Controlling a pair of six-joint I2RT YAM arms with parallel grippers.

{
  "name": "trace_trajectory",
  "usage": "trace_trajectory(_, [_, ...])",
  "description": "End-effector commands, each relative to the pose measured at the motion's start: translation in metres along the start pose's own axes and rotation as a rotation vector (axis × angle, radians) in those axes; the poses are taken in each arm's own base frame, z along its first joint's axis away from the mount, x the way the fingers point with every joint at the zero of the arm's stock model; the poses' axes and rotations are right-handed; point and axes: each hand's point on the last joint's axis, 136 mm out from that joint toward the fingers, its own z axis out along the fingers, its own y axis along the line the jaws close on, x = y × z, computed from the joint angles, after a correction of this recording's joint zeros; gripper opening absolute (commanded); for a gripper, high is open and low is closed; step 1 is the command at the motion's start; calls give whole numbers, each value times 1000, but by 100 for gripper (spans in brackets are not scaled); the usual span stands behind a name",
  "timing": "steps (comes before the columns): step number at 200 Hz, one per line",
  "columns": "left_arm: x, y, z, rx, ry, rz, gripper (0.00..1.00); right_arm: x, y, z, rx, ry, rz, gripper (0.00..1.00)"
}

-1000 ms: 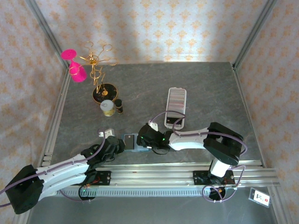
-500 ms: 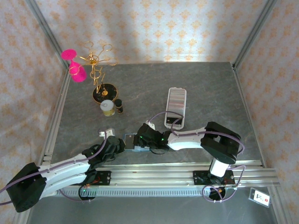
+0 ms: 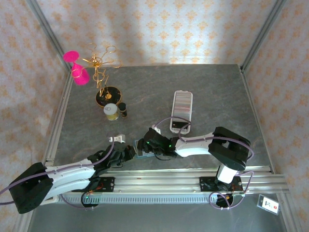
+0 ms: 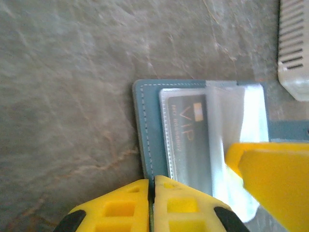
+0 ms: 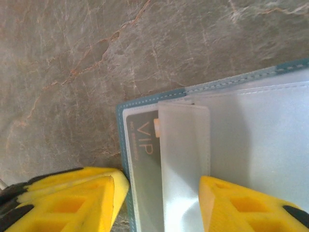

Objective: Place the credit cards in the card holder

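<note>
The teal card holder (image 4: 144, 121) lies open on the grey table near the front rail, also seen between the two arms (image 3: 140, 151). A dark credit card (image 4: 189, 140) marked VIP sits in its clear sleeve (image 5: 186, 154). My left gripper (image 4: 152, 186) is shut on the holder's near teal edge. My right gripper (image 5: 161, 193) is open: one finger is outside the holder's edge and the other rests on the clear sleeves. More credit cards (image 3: 183, 104) stand as a striped row in the long white tray (image 3: 182, 126).
A gold jewellery stand with pink pieces (image 3: 99, 72), a small jar (image 3: 111, 111) and a dark bottle (image 3: 123, 111) stand at the back left. The metal rail (image 3: 169, 176) runs along the near edge. The tray's corner (image 4: 294, 58) is close to the holder.
My left gripper has moved right onto the holder's edge and shut on it. The right gripper has shifted slightly left over the open holder.
</note>
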Motion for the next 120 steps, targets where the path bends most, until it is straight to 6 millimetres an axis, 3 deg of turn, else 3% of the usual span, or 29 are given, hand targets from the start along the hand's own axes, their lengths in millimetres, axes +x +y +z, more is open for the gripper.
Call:
trace_trajectory(1, [8,-15,0,84,41,-4,9,-11,16,-12,-72,-65,37,49])
trace_trajectory(54, [3,9,-4,-13,-8,0,9,-13,25,-16,-131,-76,47,49])
trace_trajectory(120, [-5,18,-12,-34,-67,-16,18,-8,43,-9,-210,-31,59,49])
